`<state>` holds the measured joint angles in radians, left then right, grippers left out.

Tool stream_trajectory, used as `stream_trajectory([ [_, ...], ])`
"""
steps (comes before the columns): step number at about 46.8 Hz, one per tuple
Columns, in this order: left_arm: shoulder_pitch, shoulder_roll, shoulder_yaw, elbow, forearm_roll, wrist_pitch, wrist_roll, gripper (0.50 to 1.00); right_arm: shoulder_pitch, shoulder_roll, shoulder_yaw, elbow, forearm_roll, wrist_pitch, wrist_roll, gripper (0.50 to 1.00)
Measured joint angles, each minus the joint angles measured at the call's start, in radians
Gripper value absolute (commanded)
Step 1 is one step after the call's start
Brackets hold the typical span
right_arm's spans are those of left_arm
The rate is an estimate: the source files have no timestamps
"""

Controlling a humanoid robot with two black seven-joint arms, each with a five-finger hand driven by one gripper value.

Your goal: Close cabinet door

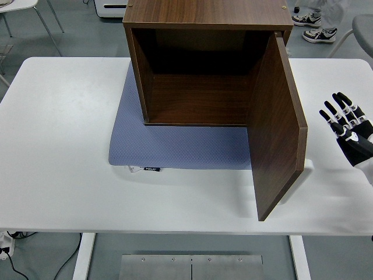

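A dark brown wooden cabinet (207, 17) stands on a blue-grey mat (175, 146) at the middle back of the white table (58, 146). Its inside is empty. Its door (277, 128) is hinged on the right and swung wide open, pointing toward the table's near edge. My right hand (345, 119) is at the right edge, over the table, to the right of the door and apart from it. Its fingers are spread and hold nothing. My left arm is out of view.
A person's feet in sneakers (317, 26) show on the floor at the top right. A chair (23, 11) stands at the top left and a white unit (111, 7) behind the cabinet. A grey round seat (362, 29) is at the far right.
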<state>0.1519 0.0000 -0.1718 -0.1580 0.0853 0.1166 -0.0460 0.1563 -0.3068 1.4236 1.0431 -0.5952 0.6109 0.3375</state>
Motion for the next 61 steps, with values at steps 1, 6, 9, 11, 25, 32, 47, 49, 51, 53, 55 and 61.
stream_trajectory([
  [1,0.0,0.0,0.0,0.0,0.0,0.0,0.0,1.0,0.0,0.0,0.0,0.0,0.0,0.0,0.0,1.0],
  [6,0.0,0.0,0.0,0.0,0.0,0.0,0.0,1.0,0.002,-0.001,0.0,0.0,0.0,0.0,0.0,1.0],
  [9,0.0,0.0,0.0,0.0,0.0,0.0,0.0,1.0,0.002,-0.001,0.0,0.0,0.0,0.0,0.0,1.0],
  [11,0.0,0.0,0.0,0.0,0.0,0.0,0.0,1.0,0.002,-0.001,-0.002,0.0,0.0,0.0,0.0,1.0],
  [25,0.0,0.0,0.0,0.0,0.0,0.0,0.0,1.0,-0.014,-0.001,-0.015,0.036,-0.001,0.0,-0.003,1.0],
  [32,0.0,0.0,0.0,0.0,0.0,0.0,0.0,1.0,-0.028,-0.009,-0.023,0.081,-0.002,0.0,-0.004,1.0],
  [47,0.0,0.0,0.0,0.0,0.0,0.0,0.0,1.0,-0.065,-0.051,-0.054,0.161,-0.009,0.0,-0.005,1.0],
  [49,0.0,0.0,0.0,0.0,0.0,0.0,0.0,1.0,-0.08,-0.059,-0.054,0.182,-0.01,0.0,-0.005,1.0],
  [51,0.0,0.0,0.0,0.0,0.0,0.0,0.0,1.0,-0.083,-0.062,-0.054,0.187,-0.011,0.0,-0.005,1.0],
  [53,0.0,0.0,0.0,0.0,0.0,0.0,0.0,1.0,-0.1,-0.074,-0.054,0.211,-0.012,0.0,-0.005,1.0],
  [55,0.0,0.0,0.0,0.0,0.0,0.0,0.0,1.0,-0.109,-0.084,-0.054,0.226,-0.012,0.0,-0.006,1.0],
  [61,0.0,0.0,0.0,0.0,0.0,0.0,0.0,1.0,-0.133,-0.107,-0.054,0.264,-0.012,0.0,-0.006,1.0],
])
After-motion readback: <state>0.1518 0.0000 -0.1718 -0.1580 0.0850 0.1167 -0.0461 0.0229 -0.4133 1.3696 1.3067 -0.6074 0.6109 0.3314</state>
